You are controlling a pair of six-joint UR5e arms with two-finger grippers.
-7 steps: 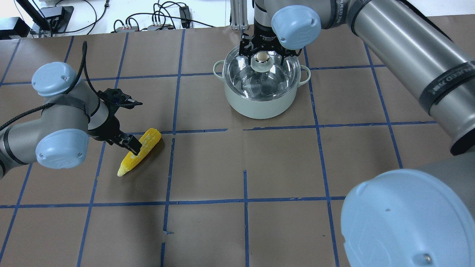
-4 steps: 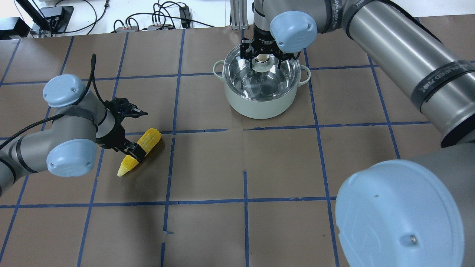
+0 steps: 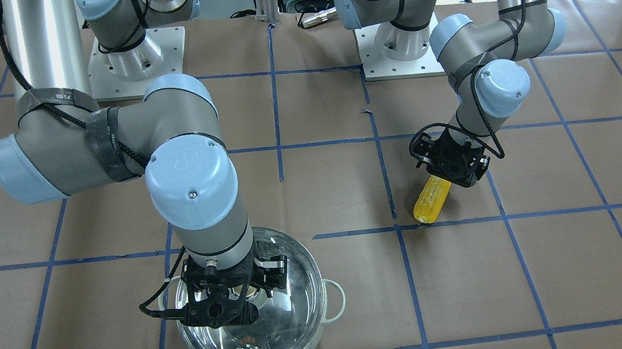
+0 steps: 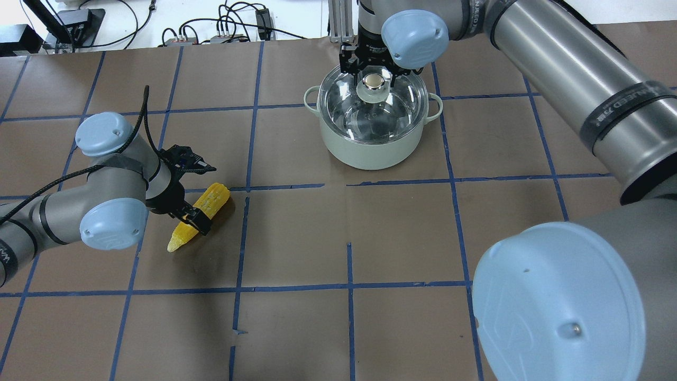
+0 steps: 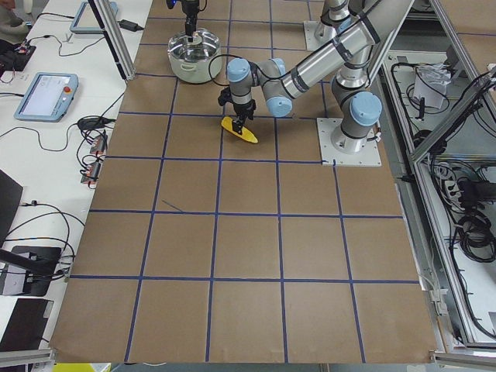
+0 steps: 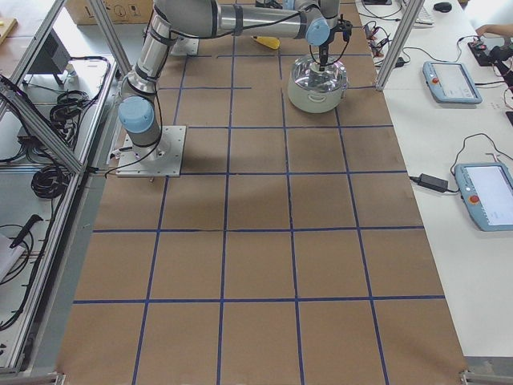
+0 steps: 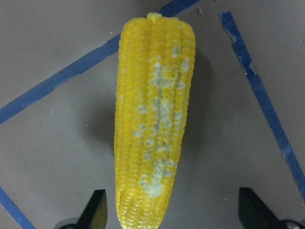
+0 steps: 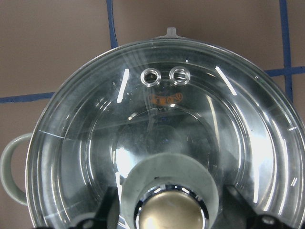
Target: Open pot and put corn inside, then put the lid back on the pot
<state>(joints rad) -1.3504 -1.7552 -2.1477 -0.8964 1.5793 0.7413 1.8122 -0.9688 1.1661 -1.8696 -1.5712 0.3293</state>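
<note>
The pot [image 4: 373, 148] is pale green outside and shiny inside, with two loop handles, at the table's far middle. The glass lid [image 4: 407, 106] sits on it, and its two steam holes show in the right wrist view [image 8: 166, 75]. My right gripper [image 4: 374, 73] is open, with a finger on each side of the knob [image 8: 171, 212], not touching it. The yellow corn [image 4: 214, 198] lies flat on the table at the left. My left gripper [image 4: 194, 219] is open and low over it, and its fingertips [image 7: 97, 210] straddle the cob [image 7: 155, 119] near its middle.
The table is covered in brown paper with a grid of blue tape [image 4: 349, 264]. Cables and boxes lie beyond the far edge [image 4: 222, 32]. My right arm's elbow [image 4: 555, 307] fills the near right of the overhead view. Tablets [image 6: 449, 80] lie on side benches.
My left gripper has come down around the corn. My right gripper has shifted slightly over the knob. The lid and the corn have not moved.
</note>
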